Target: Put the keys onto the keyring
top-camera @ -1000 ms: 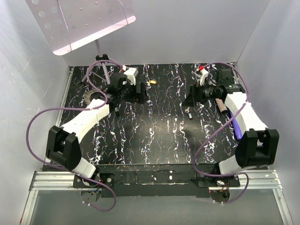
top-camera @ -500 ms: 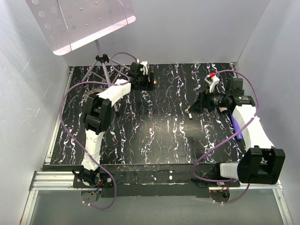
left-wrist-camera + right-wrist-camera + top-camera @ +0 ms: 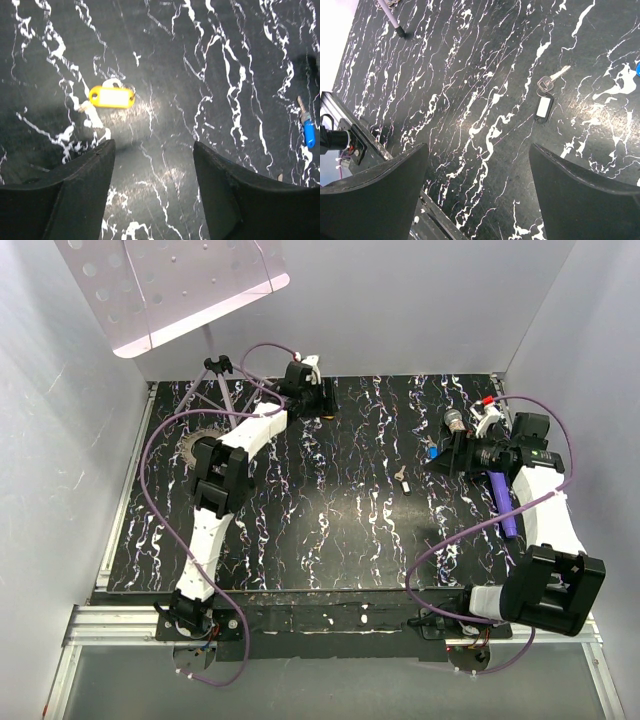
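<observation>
Hovering beside the yellow-headed key (image 3: 111,96), the left end effector (image 3: 152,145) stands parted, empty; best to centre over that key, then pinch its plastic head.

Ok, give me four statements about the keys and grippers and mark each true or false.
1. The left gripper holds the yellow key. False: the key lies on the table, ahead of the open jaws.
2. The right gripper is open and empty. True.
3. The silver key lies on the table with no gripper touching it. True.
4. The blue key sits between the left gripper's jaws. False: it lies well off to one side.
</observation>
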You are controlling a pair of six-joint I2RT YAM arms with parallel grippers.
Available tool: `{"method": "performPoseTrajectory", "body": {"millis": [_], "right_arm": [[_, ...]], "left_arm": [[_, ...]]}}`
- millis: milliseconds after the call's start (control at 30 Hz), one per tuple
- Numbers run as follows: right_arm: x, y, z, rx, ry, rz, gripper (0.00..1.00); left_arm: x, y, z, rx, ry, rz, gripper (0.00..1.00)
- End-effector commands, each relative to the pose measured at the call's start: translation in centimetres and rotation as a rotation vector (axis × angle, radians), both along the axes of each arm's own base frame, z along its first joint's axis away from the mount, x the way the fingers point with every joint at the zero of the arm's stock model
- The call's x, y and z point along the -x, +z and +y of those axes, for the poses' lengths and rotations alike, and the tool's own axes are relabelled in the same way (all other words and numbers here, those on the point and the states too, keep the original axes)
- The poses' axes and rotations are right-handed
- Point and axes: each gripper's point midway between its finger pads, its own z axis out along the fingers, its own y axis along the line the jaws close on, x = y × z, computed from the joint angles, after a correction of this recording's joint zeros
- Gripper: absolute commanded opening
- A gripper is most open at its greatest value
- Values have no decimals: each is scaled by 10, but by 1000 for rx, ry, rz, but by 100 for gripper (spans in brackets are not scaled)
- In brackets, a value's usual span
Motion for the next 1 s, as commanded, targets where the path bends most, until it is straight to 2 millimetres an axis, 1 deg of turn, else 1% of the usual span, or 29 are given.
{"method": "performPoseTrajectory", "body": {"millis": [0, 267, 333, 400, 467, 567, 633, 667, 733, 767, 833, 967], "right_arm": [[-3, 0, -4, -20, -14, -11, 89], [-5, -7, -6, -31, -19, 13, 89], [-5, -7, -6, -35, -16, 15, 89], [-5, -7, -6, -37, -15, 16, 89], [-6, -7, -7, -37, -17, 16, 89], [-5, -8, -6, -40, -16, 22, 89], [-6, -7, -7, -41, -15, 20, 89], [-5, -8, -6, -43, -12, 23, 89], [-5, -8, -6, -43, -12, 25, 89], [-5, -7, -6, -45, -12, 26, 89], [-4, -7, -5, -49, -9, 28, 89], [-5, -7, -6, -52, -12, 24, 89]], "left_arm": [[-18, 10, -11, 36, 17, -48, 58], [-36, 9, -22, 116, 70, -70, 56], [-42, 8, -23, 140, 93, -75, 54], [-46, 4, -25, 165, 116, -69, 49], [-51, 5, -28, 194, 134, -70, 45], [-56, 7, -31, 219, 147, -80, 44], [-60, 8, -30, 224, 164, -83, 42], [-62, 4, -29, 218, 178, -80, 41], [-65, 3, -29, 229, 188, -80, 41], [-66, 0, -29, 235, 192, -75, 40], [-69, 1, -31, 252, 206, -72, 36], [-77, -7, -24, 262, 249, -53, 34]]}}
